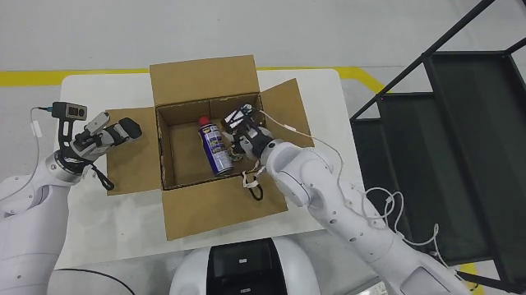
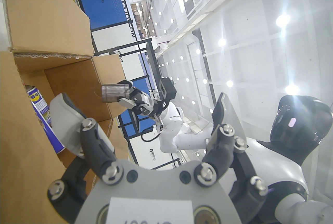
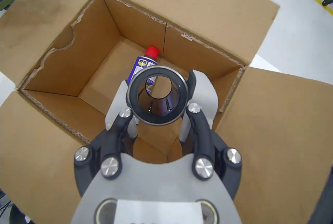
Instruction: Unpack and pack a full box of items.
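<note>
Right tool [image 3: 157, 95] pinching metal sleeve [image 3: 132, 97] over open box [image 1: 205, 77] at bench [image 1: 329, 89] centre; spray can [image 1: 215, 149] lies inside. Left tool [image 1: 125, 131] spread, above box's left flap.

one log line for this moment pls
right gripper: shut on metal cylinder, above open box | left gripper: open, empty, over side flap | in box: spray can

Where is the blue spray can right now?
Top view: the blue spray can lies on the floor of the open cardboard box, red cap toward the far wall, beside the right gripper holding a metal sleeve.
</note>
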Motion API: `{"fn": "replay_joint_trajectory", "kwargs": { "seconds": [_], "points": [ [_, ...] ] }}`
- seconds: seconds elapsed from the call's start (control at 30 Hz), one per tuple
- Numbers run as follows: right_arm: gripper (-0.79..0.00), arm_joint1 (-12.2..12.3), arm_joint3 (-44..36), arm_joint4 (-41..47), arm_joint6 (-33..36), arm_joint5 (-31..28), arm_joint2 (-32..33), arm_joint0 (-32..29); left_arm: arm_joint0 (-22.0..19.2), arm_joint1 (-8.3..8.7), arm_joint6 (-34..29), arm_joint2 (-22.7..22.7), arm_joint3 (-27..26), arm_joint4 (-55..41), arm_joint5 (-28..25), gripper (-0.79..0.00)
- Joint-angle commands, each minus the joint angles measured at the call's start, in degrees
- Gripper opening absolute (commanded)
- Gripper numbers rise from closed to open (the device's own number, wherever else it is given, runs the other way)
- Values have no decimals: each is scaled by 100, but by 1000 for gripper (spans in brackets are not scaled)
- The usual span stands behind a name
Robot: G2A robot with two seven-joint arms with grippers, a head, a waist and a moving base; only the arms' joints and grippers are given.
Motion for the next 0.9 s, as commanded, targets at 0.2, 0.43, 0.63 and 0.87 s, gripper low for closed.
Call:
{"fn": "replay_joint_trajectory", "kwargs": {
  "seconds": [0.2, 0.43, 0.63, 0.87],
  "points": [
    [-785, -289, 1280, 109, 120, 333, -472, 804, 0, 0, 0, 0, 0, 0, 0, 0],
    [-785, -525, 2154, 234, 205, 318, -811, 1285, 0, 0, 0, 0, 0, 0, 0, 0],
    [-785, -686, 2689, 311, 178, 5, -1015, 1580, 0, 0, 0, 0, 0, 0, 0, 0],
    [-785, -770, 3048, 126, 457, -486, -1120, 1832, 0, 0, 0, 0, 0, 0, 0, 0]
  ]
}}
